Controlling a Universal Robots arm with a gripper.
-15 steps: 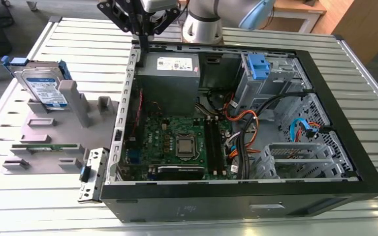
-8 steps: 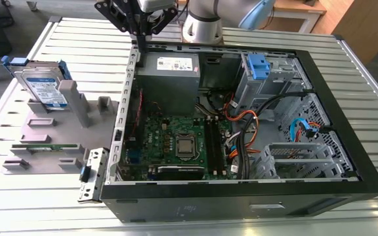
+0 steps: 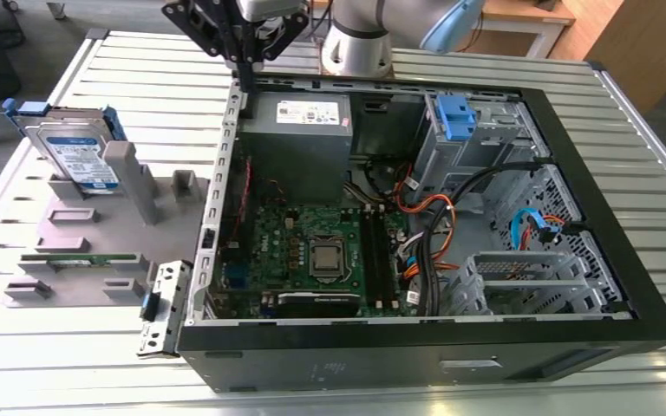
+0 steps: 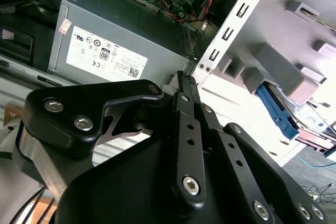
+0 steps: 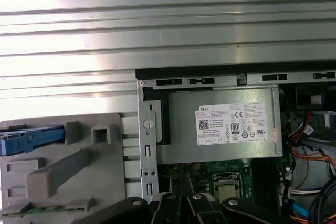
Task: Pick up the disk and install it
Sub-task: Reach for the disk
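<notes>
Disk (image 3: 79,160) upright in grey fixture (image 3: 79,234), exterior view's left; gripper (image 3: 244,56) top centre, closed, empty, over computer case (image 3: 426,347) rim by power supply (image 3: 298,130).

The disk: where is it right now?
In the exterior view the disk stands upright in the grey holder on that view's left, beside the computer case.

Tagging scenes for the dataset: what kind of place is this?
Likely a robotics lab bench for PC assembly: an open desktop computer case lies on a slotted aluminium table, the disk stands in a grey fixture beside it, and a robot arm stands behind.
</notes>
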